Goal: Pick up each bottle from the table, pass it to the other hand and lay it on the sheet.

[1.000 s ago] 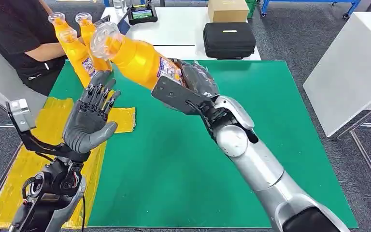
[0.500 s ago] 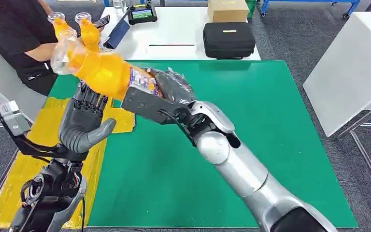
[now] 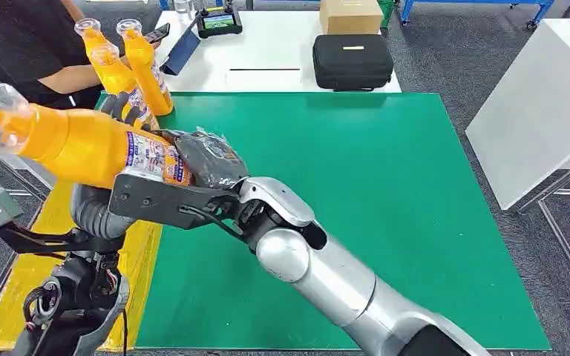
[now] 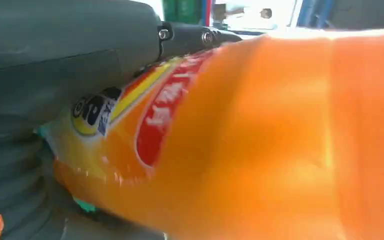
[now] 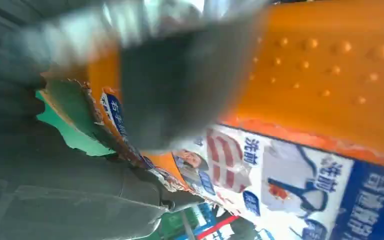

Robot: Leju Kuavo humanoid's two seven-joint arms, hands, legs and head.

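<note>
Head view: right hand (image 3: 208, 159) grips bottle (image 3: 82, 144) in front of left hand (image 3: 93, 208), whose closure you cannot tell; release only once clasped.

I see the right robot hand (image 3: 206, 159) holding a bottle (image 3: 74, 144) out to the left, above the left edge of the mat (image 3: 326, 222), and the left robot hand (image 3: 107, 200) sits directly behind that bottle. The sheet (image 3: 52, 245) lies left of the mat, below both hands. Behind them three more bottles (image 3: 130, 63) stand by a person, and on the far desk (image 3: 267, 52) a case (image 3: 352, 61) sits in front of a box (image 3: 349, 15).
</note>
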